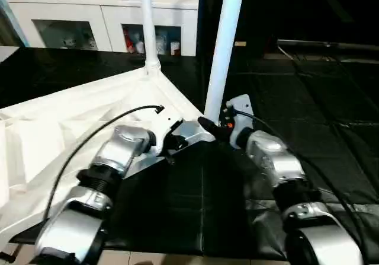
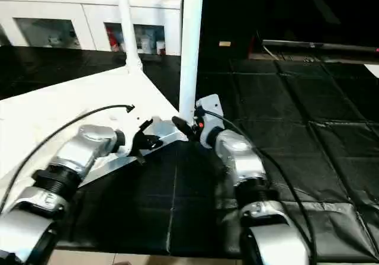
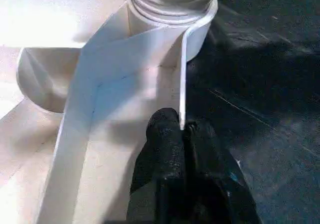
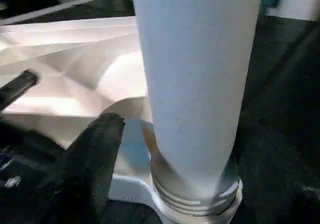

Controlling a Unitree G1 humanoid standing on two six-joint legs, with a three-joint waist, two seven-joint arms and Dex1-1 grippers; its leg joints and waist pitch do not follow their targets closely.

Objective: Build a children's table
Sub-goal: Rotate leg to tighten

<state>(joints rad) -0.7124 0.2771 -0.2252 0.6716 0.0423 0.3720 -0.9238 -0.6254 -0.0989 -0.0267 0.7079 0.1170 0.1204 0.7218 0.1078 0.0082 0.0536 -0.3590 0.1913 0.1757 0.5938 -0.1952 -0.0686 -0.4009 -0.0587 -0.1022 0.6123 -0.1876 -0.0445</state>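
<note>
The children's table lies upside down on the black mat, its white top (image 1: 71, 128) showing the ribbed underside. One white leg (image 1: 224, 51) stands upright in the near corner socket (image 3: 170, 8). A second leg (image 1: 147, 28) stands in the far corner. My left gripper (image 1: 169, 140) is shut on the top's thin rim wall (image 3: 182, 83) just beside the near socket. My right gripper (image 1: 210, 125) is at the base of the near leg (image 4: 195, 83), open. One black finger (image 4: 97, 154) stands apart from the tube, with a gap showing between them.
A white cabinet (image 1: 100, 16) with glass doors stands at the back behind the table. The black mat (image 1: 308, 99) spreads to the right and toward me. Black cables (image 1: 89, 140) loop over both silver forearms.
</note>
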